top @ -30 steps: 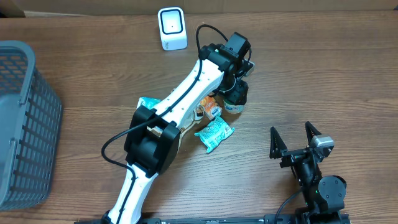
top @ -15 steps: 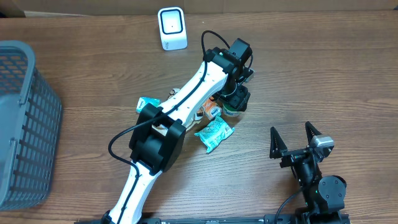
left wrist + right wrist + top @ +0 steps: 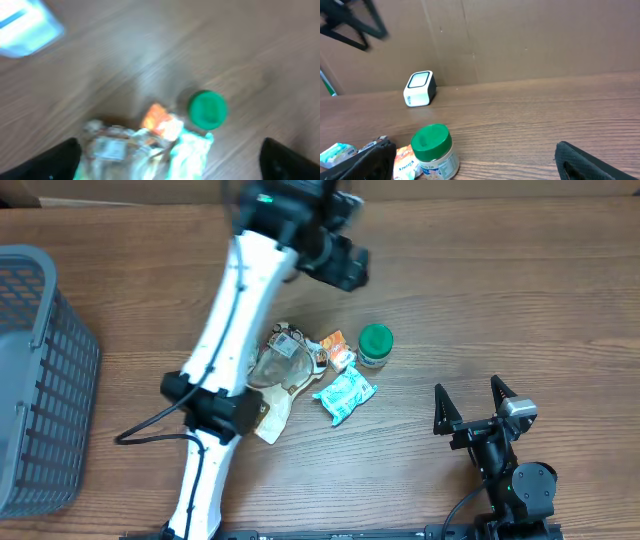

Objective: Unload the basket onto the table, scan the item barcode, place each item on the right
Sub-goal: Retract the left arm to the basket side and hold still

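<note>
your left gripper (image 3: 348, 268) hangs empty over the far table, fingers spread; right gripper (image 3: 468, 392) likewise spread. green-lidded jar (image 3: 375, 345) stands upright mid-table, just right of the snack packets (image 3: 343, 393) — label print unreadable.

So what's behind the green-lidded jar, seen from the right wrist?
The white scanner stands well behind the jar, near the cardboard wall. From overhead, the left arm covers the scanner.
</note>
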`<state>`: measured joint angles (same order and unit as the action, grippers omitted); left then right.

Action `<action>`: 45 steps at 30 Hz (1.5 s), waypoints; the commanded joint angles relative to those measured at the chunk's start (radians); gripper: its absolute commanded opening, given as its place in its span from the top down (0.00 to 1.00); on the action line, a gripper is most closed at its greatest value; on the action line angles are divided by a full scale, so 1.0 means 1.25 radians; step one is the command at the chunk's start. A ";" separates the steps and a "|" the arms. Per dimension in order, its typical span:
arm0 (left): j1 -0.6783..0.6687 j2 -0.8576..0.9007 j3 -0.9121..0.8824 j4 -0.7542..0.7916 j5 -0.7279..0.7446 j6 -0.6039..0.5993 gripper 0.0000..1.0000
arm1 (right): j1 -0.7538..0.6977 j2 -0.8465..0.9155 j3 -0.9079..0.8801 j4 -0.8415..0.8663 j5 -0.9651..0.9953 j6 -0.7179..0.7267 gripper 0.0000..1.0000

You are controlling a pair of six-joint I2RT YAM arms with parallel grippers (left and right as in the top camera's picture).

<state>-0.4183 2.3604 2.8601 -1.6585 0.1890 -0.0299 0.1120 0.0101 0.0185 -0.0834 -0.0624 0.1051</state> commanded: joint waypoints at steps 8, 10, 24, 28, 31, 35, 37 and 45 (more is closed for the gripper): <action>0.326 -0.052 0.129 -0.025 -0.009 -0.052 0.00 | -0.002 -0.006 -0.009 0.003 0.008 0.006 0.00; 0.392 -0.052 0.126 -0.025 0.016 -0.051 0.01 | -0.002 -0.006 -0.009 0.003 0.008 0.006 0.00; 0.510 -0.052 0.126 -0.025 -0.025 -0.050 0.01 | -0.002 -0.006 -0.009 0.003 0.008 0.006 0.00; 0.510 -0.052 0.126 -0.025 -0.065 -0.050 0.00 | -0.002 -0.006 -0.009 0.003 0.008 0.006 0.00; 0.510 -0.052 0.126 -0.025 -0.065 -0.050 0.00 | -0.002 -0.006 -0.009 0.003 0.008 0.006 0.00; 0.510 -0.052 0.126 -0.025 -0.065 -0.050 0.01 | -0.002 -0.005 -0.009 0.003 0.008 0.006 0.00; 0.510 -0.052 0.126 -0.025 -0.065 -0.050 0.01 | -0.002 -0.006 -0.009 0.003 0.008 0.006 0.00; 0.510 -0.052 0.126 -0.025 -0.065 -0.050 0.00 | -0.002 -0.005 -0.009 0.003 0.008 0.006 0.00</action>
<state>0.2169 2.3302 2.9997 -1.6871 0.1184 -0.0788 0.1120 0.0101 0.0185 -0.0830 -0.0624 0.1051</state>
